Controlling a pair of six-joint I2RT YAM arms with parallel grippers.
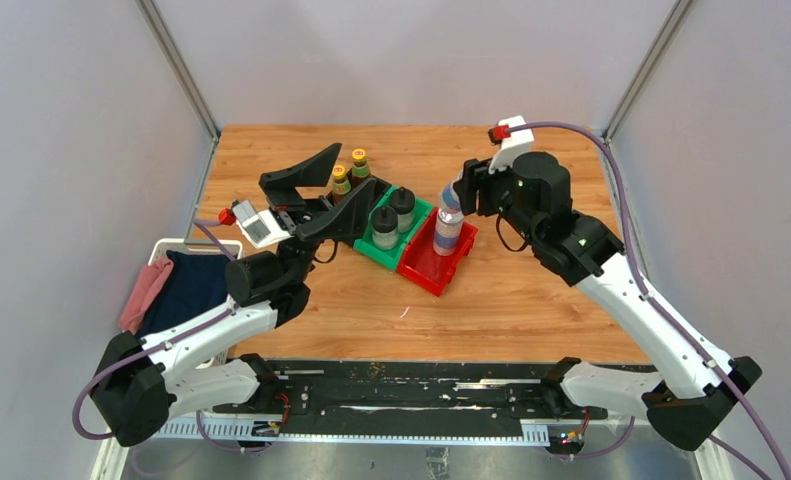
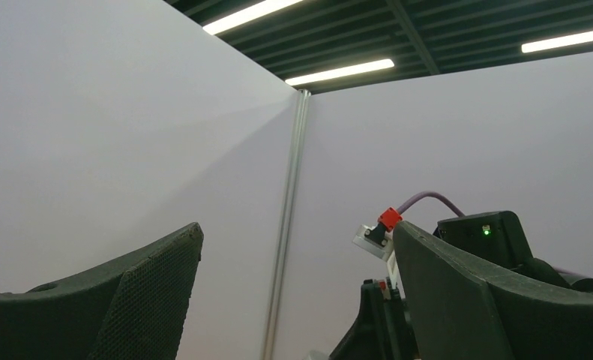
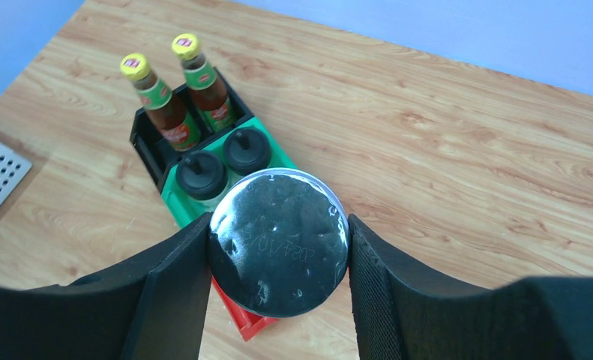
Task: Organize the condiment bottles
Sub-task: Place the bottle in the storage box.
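My right gripper (image 3: 278,223) is shut on a silver-lidded shaker (image 3: 278,244) with a blue label (image 1: 449,226), holding it upright at the red bin (image 1: 423,266). Whether its base touches the bin floor I cannot tell. Two dark brown bottles with yellow caps (image 3: 158,105) (image 3: 203,82) stand in the black bin (image 3: 145,142). Two squat black-capped bottles (image 3: 201,174) (image 3: 247,148) sit in the green bin (image 3: 175,206). My left gripper (image 1: 355,172) (image 2: 297,229) is open and empty, raised beside the black bin and aimed up at the enclosure wall.
A white basket (image 1: 167,248) holding red and dark blue cloth sits off the table's left edge. Enclosure walls close in the left, back and right. The right arm's wrist (image 2: 488,234) shows beyond my left fingers.
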